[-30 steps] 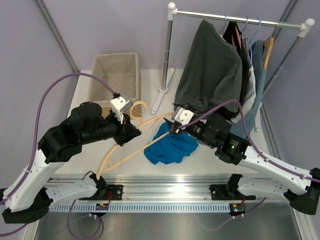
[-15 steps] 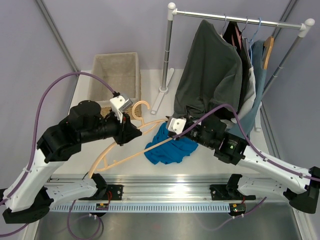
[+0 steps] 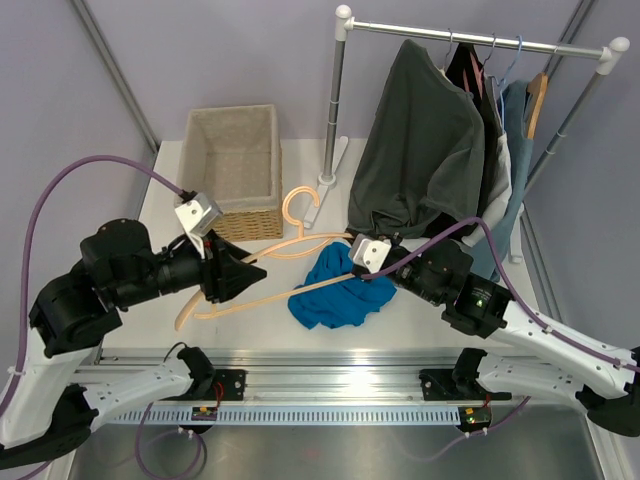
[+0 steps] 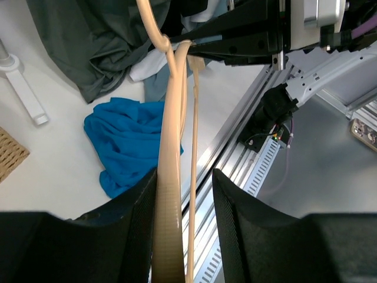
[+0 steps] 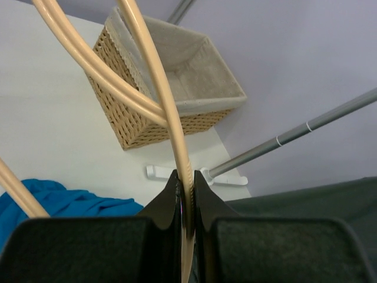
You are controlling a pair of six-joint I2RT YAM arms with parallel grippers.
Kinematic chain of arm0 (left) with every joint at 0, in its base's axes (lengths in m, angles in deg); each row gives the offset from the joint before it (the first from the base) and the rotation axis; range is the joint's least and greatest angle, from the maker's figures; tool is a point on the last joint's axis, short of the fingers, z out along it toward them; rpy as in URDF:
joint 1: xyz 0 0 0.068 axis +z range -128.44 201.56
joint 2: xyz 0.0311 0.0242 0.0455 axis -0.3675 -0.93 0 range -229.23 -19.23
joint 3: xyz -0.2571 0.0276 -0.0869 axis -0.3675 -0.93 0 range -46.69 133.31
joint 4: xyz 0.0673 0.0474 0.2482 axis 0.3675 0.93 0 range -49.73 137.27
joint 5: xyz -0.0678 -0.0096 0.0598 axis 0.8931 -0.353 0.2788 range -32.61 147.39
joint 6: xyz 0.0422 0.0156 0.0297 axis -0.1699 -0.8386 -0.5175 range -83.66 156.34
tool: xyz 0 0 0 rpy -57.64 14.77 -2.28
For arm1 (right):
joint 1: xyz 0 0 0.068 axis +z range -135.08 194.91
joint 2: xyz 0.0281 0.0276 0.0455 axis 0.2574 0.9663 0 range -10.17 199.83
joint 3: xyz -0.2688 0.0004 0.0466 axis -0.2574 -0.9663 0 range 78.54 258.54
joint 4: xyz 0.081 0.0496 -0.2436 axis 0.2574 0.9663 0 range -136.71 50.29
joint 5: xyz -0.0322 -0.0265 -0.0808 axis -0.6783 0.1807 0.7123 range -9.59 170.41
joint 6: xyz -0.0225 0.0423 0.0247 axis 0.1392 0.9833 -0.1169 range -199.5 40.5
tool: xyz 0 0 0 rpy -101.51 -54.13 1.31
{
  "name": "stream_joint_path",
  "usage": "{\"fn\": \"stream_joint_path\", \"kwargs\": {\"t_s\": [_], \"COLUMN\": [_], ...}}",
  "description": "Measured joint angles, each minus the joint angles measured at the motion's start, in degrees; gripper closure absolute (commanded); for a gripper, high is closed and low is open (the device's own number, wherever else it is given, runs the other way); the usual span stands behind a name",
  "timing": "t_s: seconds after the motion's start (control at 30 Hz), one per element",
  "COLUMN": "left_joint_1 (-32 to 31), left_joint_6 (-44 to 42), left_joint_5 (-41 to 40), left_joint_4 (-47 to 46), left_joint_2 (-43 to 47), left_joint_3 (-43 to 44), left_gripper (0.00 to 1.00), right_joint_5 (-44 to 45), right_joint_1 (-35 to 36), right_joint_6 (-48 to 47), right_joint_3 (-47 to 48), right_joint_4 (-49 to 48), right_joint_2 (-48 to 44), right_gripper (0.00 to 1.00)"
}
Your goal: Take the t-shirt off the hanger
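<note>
Top external view: the left pincer (image 3: 250, 275) has drawn back and spread loose around the hanger (image 3: 280, 296) as the right pincer (image 3: 352, 262) newly pinches its bar, the blue t-shirt (image 3: 335, 298) lying crumpled on the desk (image 3: 260, 335), seemingly freed.

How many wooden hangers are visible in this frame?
2. One wooden hanger is over the table, pinched in the right gripper; a second hanger hangs rightmost on the clothes rail. Garments may hide more.

crumpled blue t-shirt (image 3: 335, 295), bare tan hanger (image 3: 300, 243)
</note>
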Motion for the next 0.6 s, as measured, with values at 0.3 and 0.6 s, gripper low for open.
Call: {"fn": "stream_joint_path", "kwargs": {"t_s": [0.3,0.6], "left_joint_1": [-0.07,-0.31], "left_joint_6": [-0.46,-0.22], "left_joint_5": [-3.41,-4.55], "left_joint_4": [5.18,5.29], "left_joint_2": [3.1,3.21], "left_joint_3": [-0.02,-0.07], "left_gripper": [0.97,1.0], "right_joint_5": [1.81,1.75], "right_joint_1": [0.0,0.0], "right_joint_6": [-0.55,-0.55], "right_joint_3": [-0.74,-0.76], "right_joint_4": [0.0,0.0], "right_joint_2": [-1.42,-1.44], "right_gripper": [1.0,0.96]}}
